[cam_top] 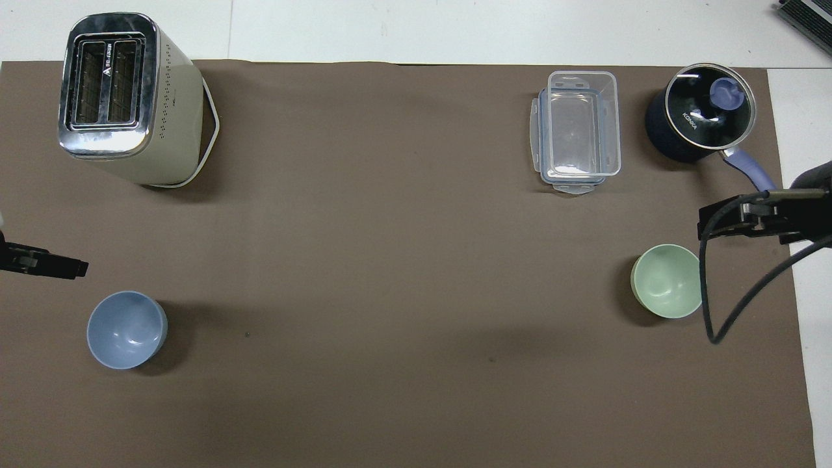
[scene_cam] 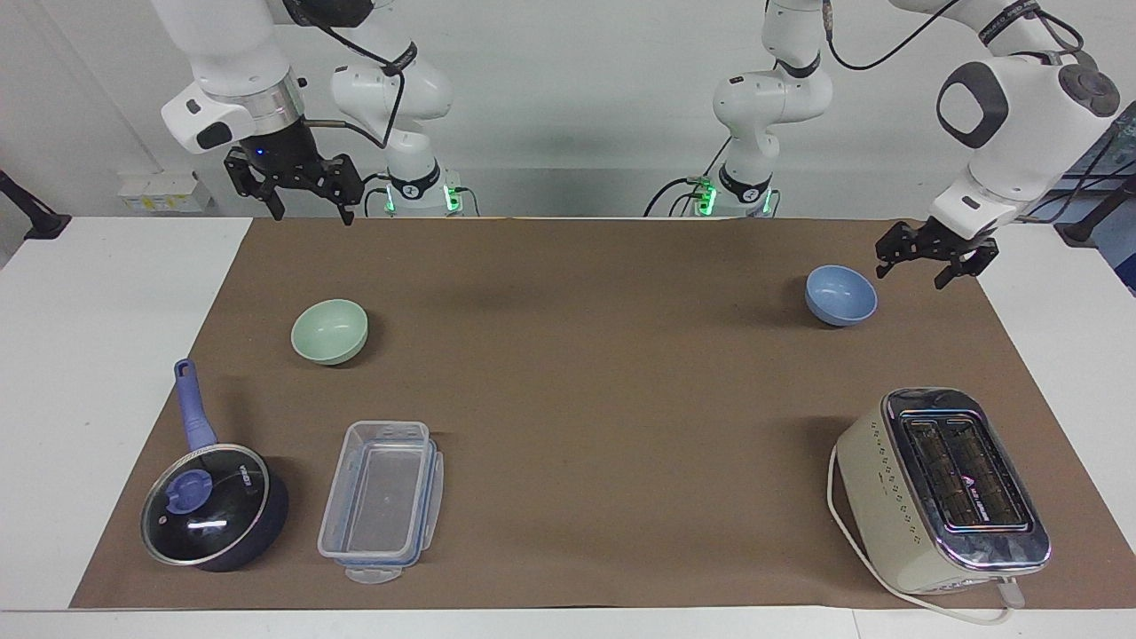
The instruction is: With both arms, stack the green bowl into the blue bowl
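The green bowl (scene_cam: 329, 330) (cam_top: 666, 281) sits upright and empty on the brown mat toward the right arm's end of the table. At the left arm's end the blue bowl (scene_cam: 840, 295) (cam_top: 127, 329) also stands upright and empty. My left gripper (scene_cam: 911, 275) (cam_top: 45, 263) hangs open well above the mat's edge, higher than the blue bowl and not touching it. High over the mat, my right gripper (scene_cam: 312, 213) (cam_top: 747, 218) is open with nothing in it. From above it shows between the green bowl and the saucepan's handle.
A cream toaster (scene_cam: 941, 488) (cam_top: 123, 97) stands farther from the robots than the blue bowl. A clear plastic container (scene_cam: 382, 501) (cam_top: 578, 130) and a dark blue lidded saucepan (scene_cam: 213, 506) (cam_top: 699, 110) lie farther out than the green bowl. A black cable (cam_top: 708, 305) dangles beside the green bowl.
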### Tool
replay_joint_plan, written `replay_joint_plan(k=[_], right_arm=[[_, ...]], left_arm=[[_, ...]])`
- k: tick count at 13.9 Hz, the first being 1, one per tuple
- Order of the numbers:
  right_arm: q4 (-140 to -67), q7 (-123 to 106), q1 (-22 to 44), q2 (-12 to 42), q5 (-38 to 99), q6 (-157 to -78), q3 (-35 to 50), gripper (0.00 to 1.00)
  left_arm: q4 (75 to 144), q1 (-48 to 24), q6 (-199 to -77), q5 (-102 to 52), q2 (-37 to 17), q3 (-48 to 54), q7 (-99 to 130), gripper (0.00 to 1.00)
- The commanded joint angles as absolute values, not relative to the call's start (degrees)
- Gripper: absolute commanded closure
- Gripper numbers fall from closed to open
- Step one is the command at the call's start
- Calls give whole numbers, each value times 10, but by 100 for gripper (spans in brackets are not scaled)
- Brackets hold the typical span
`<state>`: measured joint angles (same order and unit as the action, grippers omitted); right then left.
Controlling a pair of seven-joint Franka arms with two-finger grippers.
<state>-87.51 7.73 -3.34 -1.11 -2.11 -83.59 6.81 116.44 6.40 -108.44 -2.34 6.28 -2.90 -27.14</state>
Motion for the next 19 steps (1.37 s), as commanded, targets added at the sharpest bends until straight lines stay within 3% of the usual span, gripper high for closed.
replay_joint_plan(k=[1,12,13,14,15,19], right_arm=[[-889,62,-39,-24,-20,-838,68,0],[-890,54,-43,-24,-20,-838,67,0],[-890,54,-43,-24,-20,-838,67,0],[-890,54,-43,-24,-20,-838,67,0],[-890,54,-43,-24,-20,-838,67,0],[-890,54,-44,-24,-20,-838,67,0]], left_arm=[[1234,90,-1142,-18,91,-24,-332,0],[1386,134,-1254,-19,73,-24,-412,2],[1393,135,-1253,-19,75,-24,-412,28],[1400,135,-1252,-19,76,-24,-415,71],[1406,134,-1252,-19,77,-23,-420,100],[1404,137,-1252,-21,75,-24,-417,100]])
